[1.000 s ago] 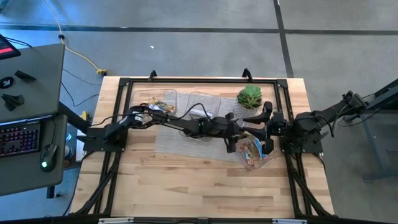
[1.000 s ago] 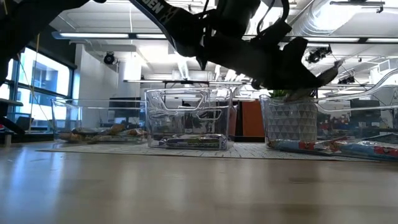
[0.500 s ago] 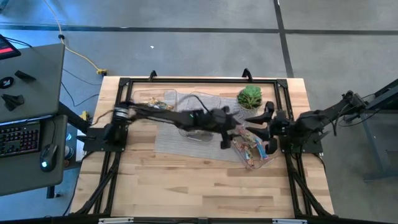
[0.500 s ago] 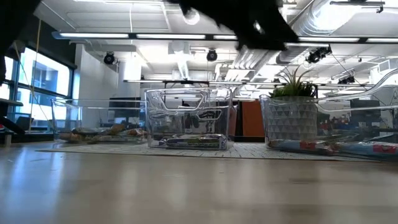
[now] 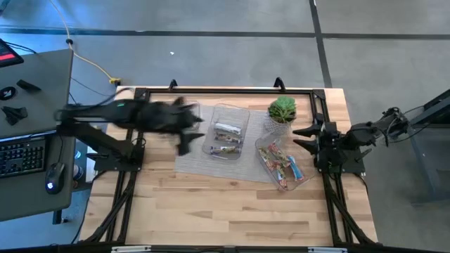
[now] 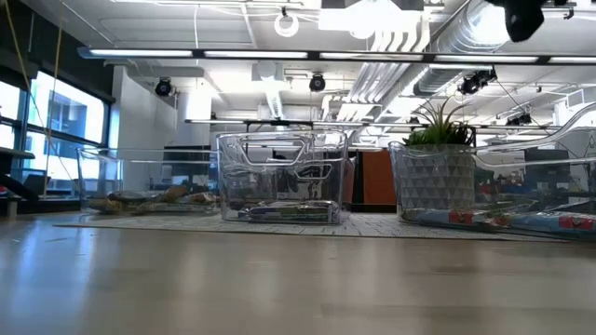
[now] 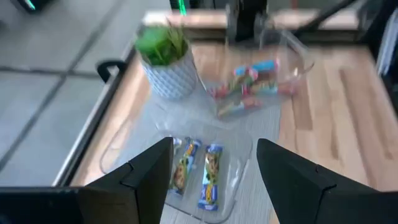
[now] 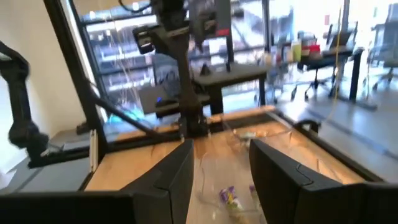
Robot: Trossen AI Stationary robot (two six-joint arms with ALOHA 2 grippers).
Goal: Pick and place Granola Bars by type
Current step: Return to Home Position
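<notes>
The granola bars lie in three clear trays on a grey mat. Tan bars (image 6: 154,196) sit in the left tray. A few blue and yellow-green bars (image 7: 198,168) lie flat in the middle tray (image 5: 226,131). A mixed heap of red, blue and green bars (image 5: 281,165) fills the right tray (image 7: 292,59). My left gripper (image 5: 186,137) hovers open and empty, high over the mat's left part, left of the middle tray; its fingers (image 7: 149,165) frame that tray from above. My right gripper (image 5: 304,135) is open and empty near the table's right edge, beside the right tray.
A small green plant in a white pot (image 5: 282,109) stands behind the right tray, close to my right gripper. A black frame (image 5: 211,90) runs around the table's far part. Bare wood (image 5: 225,211) lies toward the near edge. A desk with a keyboard (image 5: 21,154) stands off to the left.
My left arm has pulled back from the right tray, swinging up and toward the table's left, past the middle tray, which now shows uncovered. My right gripper has drawn back a little toward the right edge, away from the right tray.
</notes>
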